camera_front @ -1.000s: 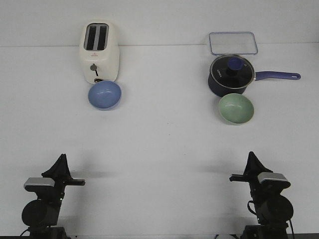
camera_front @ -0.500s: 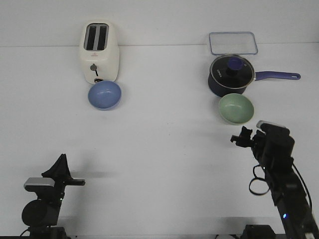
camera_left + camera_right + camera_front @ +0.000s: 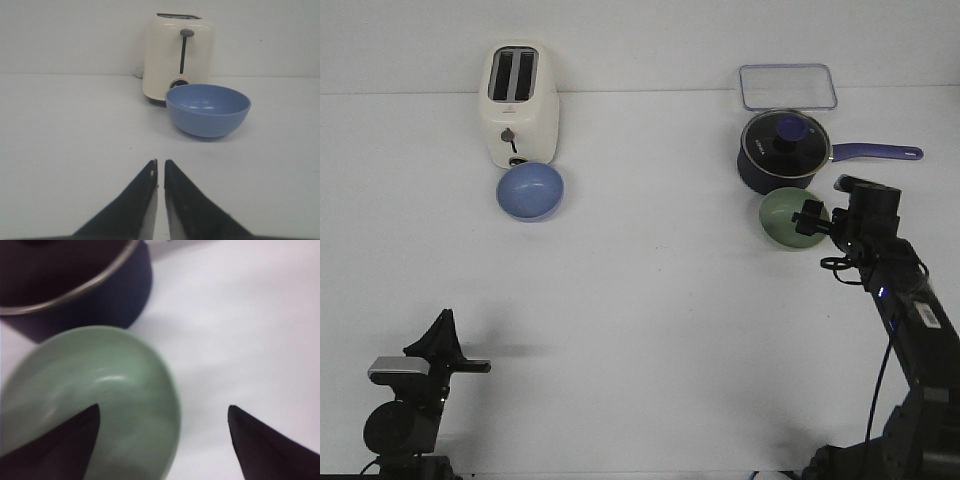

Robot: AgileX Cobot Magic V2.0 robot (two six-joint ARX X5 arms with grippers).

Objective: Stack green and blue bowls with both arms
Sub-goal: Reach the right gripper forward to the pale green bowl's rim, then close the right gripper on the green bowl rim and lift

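The periwinkle blue bowl (image 3: 530,190) sits in front of the toaster at the back left; it also shows in the left wrist view (image 3: 208,109), well ahead of my left gripper (image 3: 160,162), which is shut and empty. My left gripper (image 3: 442,328) is held up over the table's front left. The pale green bowl (image 3: 785,218) sits in front of the saucepan at the back right. My right gripper (image 3: 812,218) is open over the bowl's right rim. In the right wrist view one finger is above the green bowl's inside (image 3: 90,405) and the other is outside its rim.
A cream toaster (image 3: 521,104) stands just behind the blue bowl. A dark navy saucepan (image 3: 783,150) with a glass lid and a long handle to the right stands right behind the green bowl. A clear rectangular container (image 3: 787,86) lies at the back right.
My right arm has moved from the table's front right and reached forward to the green bowl's right rim. The left arm and both bowls have not moved.
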